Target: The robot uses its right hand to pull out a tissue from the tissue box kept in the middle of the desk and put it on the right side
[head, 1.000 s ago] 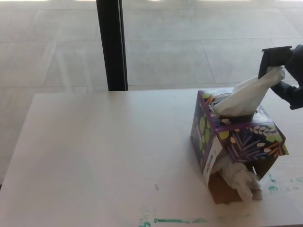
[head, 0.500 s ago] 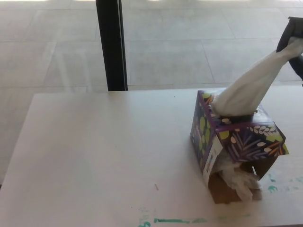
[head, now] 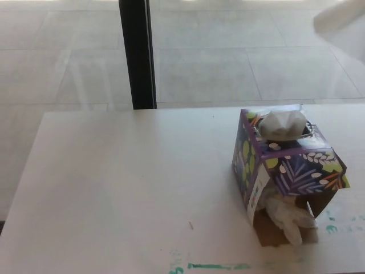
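We judge the pull done: the tissue (head: 337,18) is free, a pale blur well above the tissue box (head: 288,165) — placing it on the desk (head: 125,182) remains. Neither hand shows, so we cannot tell what the fingers are doing.

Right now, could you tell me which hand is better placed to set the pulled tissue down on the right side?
Probably the right. Neither hand shows, but the blurred tissue is at the upper right, clear of the tissue box, so the right hand likely holds it there.
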Motion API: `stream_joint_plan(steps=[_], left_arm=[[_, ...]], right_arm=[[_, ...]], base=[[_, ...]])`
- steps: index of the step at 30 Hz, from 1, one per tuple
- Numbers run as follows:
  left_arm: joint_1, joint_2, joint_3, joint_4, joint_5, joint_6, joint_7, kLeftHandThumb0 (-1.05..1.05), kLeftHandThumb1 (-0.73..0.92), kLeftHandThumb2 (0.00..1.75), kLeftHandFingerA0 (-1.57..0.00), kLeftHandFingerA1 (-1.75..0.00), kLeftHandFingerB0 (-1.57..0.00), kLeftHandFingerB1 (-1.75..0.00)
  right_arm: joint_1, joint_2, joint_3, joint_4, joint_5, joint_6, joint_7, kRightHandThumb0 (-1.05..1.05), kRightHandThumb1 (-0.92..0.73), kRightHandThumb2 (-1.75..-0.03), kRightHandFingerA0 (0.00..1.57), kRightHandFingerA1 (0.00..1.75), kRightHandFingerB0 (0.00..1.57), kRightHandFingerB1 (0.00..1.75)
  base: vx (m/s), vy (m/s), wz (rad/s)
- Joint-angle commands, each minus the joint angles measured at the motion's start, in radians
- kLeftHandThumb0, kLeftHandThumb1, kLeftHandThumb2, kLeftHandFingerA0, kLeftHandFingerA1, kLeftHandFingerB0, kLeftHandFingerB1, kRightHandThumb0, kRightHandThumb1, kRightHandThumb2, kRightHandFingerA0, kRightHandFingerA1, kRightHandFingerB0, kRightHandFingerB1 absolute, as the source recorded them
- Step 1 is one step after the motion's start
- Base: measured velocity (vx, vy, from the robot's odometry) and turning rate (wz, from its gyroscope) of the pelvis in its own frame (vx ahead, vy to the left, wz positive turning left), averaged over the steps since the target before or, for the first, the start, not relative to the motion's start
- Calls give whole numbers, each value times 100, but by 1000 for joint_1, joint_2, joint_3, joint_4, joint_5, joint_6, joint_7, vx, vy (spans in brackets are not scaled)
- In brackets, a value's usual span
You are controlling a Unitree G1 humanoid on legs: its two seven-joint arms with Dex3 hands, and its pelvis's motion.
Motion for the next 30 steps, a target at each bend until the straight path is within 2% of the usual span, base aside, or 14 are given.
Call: stream_joint_plan(steps=[1, 8, 12, 13, 14, 15, 16, 17, 21, 22, 23, 24, 29, 30], left_arm=[[11, 13, 7, -5, -12, -17, 9, -92, 92, 80, -65, -56, -51, -45], [18, 14, 7, -3, -11, -26, 7, -94, 80, 93, -62, -58, -48, -49], [21, 12, 9, -13, -15, -22, 6, -88, 92, 77, -65, -55, -53, -44], [19, 10, 9, -12, -15, -20, 7, -88, 92, 77, -64, -54, -51, -43], [17, 10, 10, -11, -16, -18, 8, -88, 92, 77, -64, -54, -51, -43], [18, 10, 10, -12, -17, -20, 7, -88, 92, 77, -65, -55, -51, -43], [16, 8, 10, -13, -17, -18, 7, -92, 92, 78, -65, -55, -54, -47], [10, 7, 9, -8, -16, -13, 11, -88, 92, 77, -65, -54, -52, -43], [-5, -1, 10, -2, -18, -11, 15, -93, 80, 92, -61, -57, -48, -49], [-5, -1, 10, -3, -19, -12, 12, -88, 92, 77, -65, -55, -52, -43], [-9, -2, 9, -1, -17, -13, 16, -93, 80, 94, -62, -58, -48, -49], [-8, -2, 7, -4, -14, -14, 20, -87, 92, 78, -62, -53, -50, -45], [-12, -9, 7, -7, -18, -17, 21, -93, 81, 94, -63, -58, -47, -49], [-14, -10, 7, -2, -17, -21, 23, -87, 92, 78, -66, -54, -52, -43]], right_arm=[[-45, -68, -63, 39, 38, 54, -53, -25, -50, -119, 99, 175, 82, 154], [-4, -163, -91, 51, 47, 15, -46, -23, -48, -118, 101, 175, 85, 152], [100, -169, -64, -47, 45, 31, 12, -30, -35, -133, 100, 175, 82, 151], [145, -166, -51, -74, 51, 14, 38, -24, -41, -117, 125, 141, 96, 120], [214, -159, -34, -110, 58, -16, 74, -24, -41, -117, 125, 141, 96, 120], [249, -148, -23, -142, 57, 10, 96, -26, -44, -116, 124, 138, 95, 118], [288, -146, -18, -163, 67, -8, 112, -13, -46, -120, 97, 173, 82, 140], [351, -127, 8, -190, 61, -26, 118, -19, -48, -117, 102, 167, 94, 135], [447, -78, 63, -225, 57, -15, 140, -21, -51, -101, 97, 162, 94, 118], [466, -65, 77, -221, 45, -16, 125, -18, -52, -94, 93, 162, 91, 116], [487, -61, 100, -208, 21, -28, 111, -14, -54, -93, 90, 161, 86, 120], [514, -64, 126, -217, 4, 3, 147, -19, -61, -88, 84, 166, 83, 115], [612, -105, 270, -206, -103, 157, 315, -17, -63, -83, 88, 172, 68, 140], [619, -105, 285, -202, -104, 184, 338, -19, -67, -73, 88, 168, 67, 134]], base=[[0, 0, 0], [0, 0, 0], [0, 0, 0], [0, 0, 0], [0, 0, 0], [0, 0, 0], [0, 0, 0], [0, 0, 0], [0, 0, 0], [0, 0, 0], [0, 0, 0], [0, 0, 0], [0, 0, 0], [0, 0, 0]])
